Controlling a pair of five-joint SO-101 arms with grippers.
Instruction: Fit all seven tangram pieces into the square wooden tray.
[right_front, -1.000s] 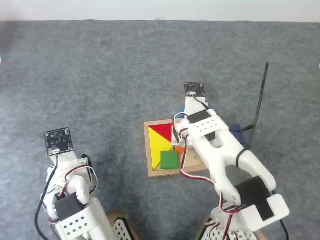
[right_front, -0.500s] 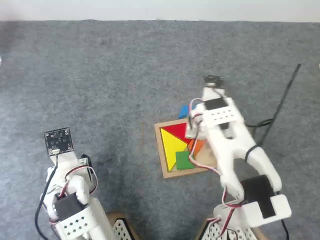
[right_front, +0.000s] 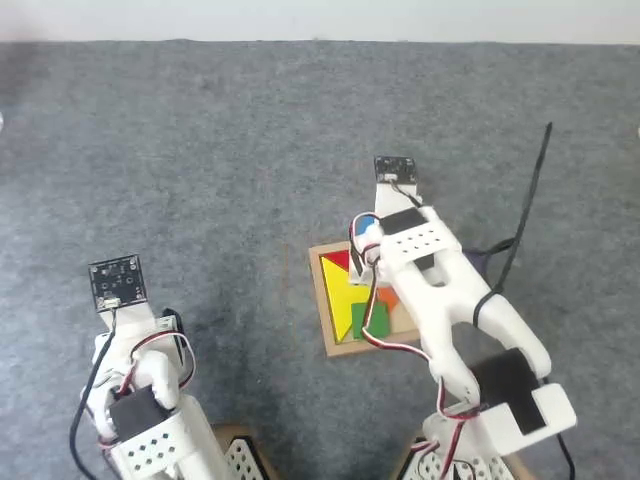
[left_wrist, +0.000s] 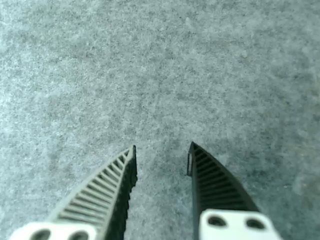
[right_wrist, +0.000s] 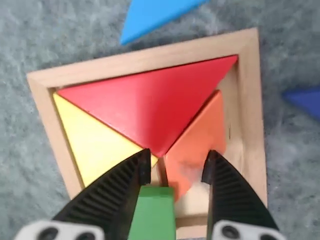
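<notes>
The square wooden tray (right_wrist: 145, 57) holds a red triangle (right_wrist: 150, 102), a yellow triangle (right_wrist: 95, 145), an orange parallelogram (right_wrist: 197, 140) and a green square (right_wrist: 155, 212). My right gripper (right_wrist: 176, 162) hangs open just above the tray's middle, its tips over the red and orange edges and the green square low between its fingers. A light blue piece (right_wrist: 155, 12) lies on the carpet just beyond the tray, and a dark blue piece (right_wrist: 304, 100) lies off to its side. My left gripper (left_wrist: 162, 155) stands open over bare carpet, far from the tray (right_front: 323, 305).
Grey carpet covers the whole table. The right arm (right_front: 415, 250) hides most of the tray's right half in the high view. A black cable (right_front: 525, 215) rises beside that arm. The left arm (right_front: 135, 340) rests at the near left.
The tray has slid right and turned slightly. The right arm swung right, then came back left over the tray. The left arm has not moved.
</notes>
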